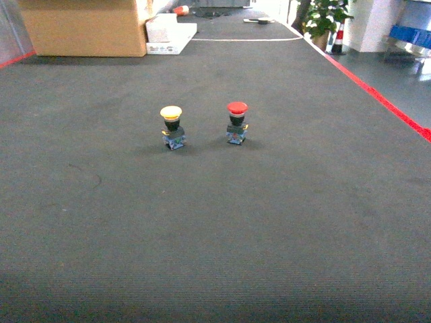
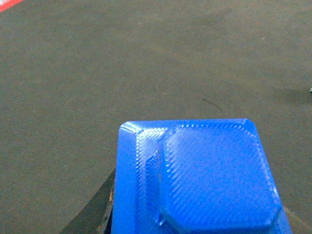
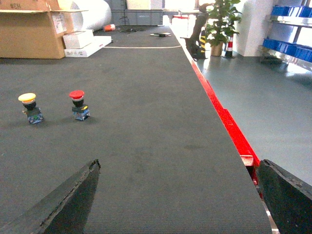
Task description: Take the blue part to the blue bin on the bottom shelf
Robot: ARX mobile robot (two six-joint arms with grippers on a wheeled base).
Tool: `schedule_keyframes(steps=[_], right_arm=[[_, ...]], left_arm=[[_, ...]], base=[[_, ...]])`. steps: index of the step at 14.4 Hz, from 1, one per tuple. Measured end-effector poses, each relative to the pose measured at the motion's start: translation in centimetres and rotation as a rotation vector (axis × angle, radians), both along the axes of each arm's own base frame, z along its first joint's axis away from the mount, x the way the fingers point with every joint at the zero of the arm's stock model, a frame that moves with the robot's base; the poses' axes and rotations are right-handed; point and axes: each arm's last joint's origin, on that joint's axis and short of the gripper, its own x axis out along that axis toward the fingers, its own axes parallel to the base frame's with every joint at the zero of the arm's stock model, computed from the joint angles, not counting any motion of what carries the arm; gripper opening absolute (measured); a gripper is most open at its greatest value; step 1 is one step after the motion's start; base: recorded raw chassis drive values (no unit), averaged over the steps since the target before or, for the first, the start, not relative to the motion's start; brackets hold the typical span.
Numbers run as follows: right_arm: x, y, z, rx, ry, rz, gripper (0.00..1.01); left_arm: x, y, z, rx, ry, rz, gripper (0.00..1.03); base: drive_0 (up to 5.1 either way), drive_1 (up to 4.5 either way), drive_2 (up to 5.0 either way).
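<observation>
Head view: even, diffuse light on the dark grey mat-covered worktop (image 1: 215,222); near edge falls into shade. The yellow-capped push button (image 1: 172,126) and the red-capped push button (image 1: 236,122) cast short, soft shadows. Image slightly grainy.

Left wrist view: bright-blue ridged plastic part (image 2: 200,178) sits very close to the lens, saturated and a little soft; mat behind is dim.

Right wrist view: brightest toward the far end; glossy grey floor (image 3: 273,97) shows pale glare. Black pincer fingers (image 3: 63,204) at the bottom corners are fairly sharp.

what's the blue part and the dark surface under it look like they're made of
Blue part: looks like 3D-printed plastic, semi-glossy; fine ridged layer lines cover its top and bevelled edges. Dark surface: probably a rubbery or woven mat, matte dark grey with a fine ribbed texture; which of the two is unclear.
</observation>
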Motion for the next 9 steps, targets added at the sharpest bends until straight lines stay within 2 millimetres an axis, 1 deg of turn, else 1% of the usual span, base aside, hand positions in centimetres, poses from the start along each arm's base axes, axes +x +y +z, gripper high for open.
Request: schedule_keyframes(steps=[1, 2, 3, 4, 5, 6, 7, 8, 9], right_arm=[[0.0, 0.0, 0.0, 0.000, 0.000, 0.000, 0.98], [0.0, 0.0, 0.0, 0.000, 0.000, 0.000, 0.98], [0.0, 0.0, 0.0, 0.000, 0.000, 0.000, 0.98], [0.0, 0.0, 0.0, 0.000, 0.000, 0.000, 0.98], [0.0, 0.0, 0.0, 0.000, 0.000, 0.000, 0.98], [0.0, 0.0, 0.0, 0.000, 0.000, 0.000, 0.98], [0.0, 0.0, 0.0, 0.000, 0.000, 0.000, 0.98], [0.0, 0.0, 0.0, 0.000, 0.000, 0.000, 0.98], [0.0, 0.0, 0.0, 0.000, 0.000, 0.000, 0.98]], left_arm=[[-1.7, -0.6, 2.4, 0.012, -0.051, 0.005, 0.44], [-2.2, -0.8, 3.2, 0.013, -0.075, 0.006, 0.44], [-3.9, -1.2, 5.5, 0.023, -0.144, 0.027, 0.44], [-6.0, -1.7, 7.4, 0.030, -0.202, 0.048, 0.44], [-8.0, -2.2, 8.6, 0.044, -0.237, 0.057, 0.44], [-9.8, -2.8, 9.3, 0.054, -0.256, 0.048, 0.44], [-11.3, -3.0, 9.7, 0.057, -0.266, 0.050, 0.44], [-14.2, -3.4, 10.5, 0.047, -0.292, 0.063, 0.44], [-14.1, -3.8, 10.3, 0.048, -0.268, 0.032, 0.44]], base=[[0.0, 0.00, 0.0], [0.0, 0.00, 0.0], [0.0, 0.00, 0.0], [0.0, 0.00, 0.0], [0.0, 0.00, 0.0], [0.0, 0.00, 0.0], [0.0, 0.00, 0.0], [0.0, 0.00, 0.0], [0.0, 0.00, 0.0]])
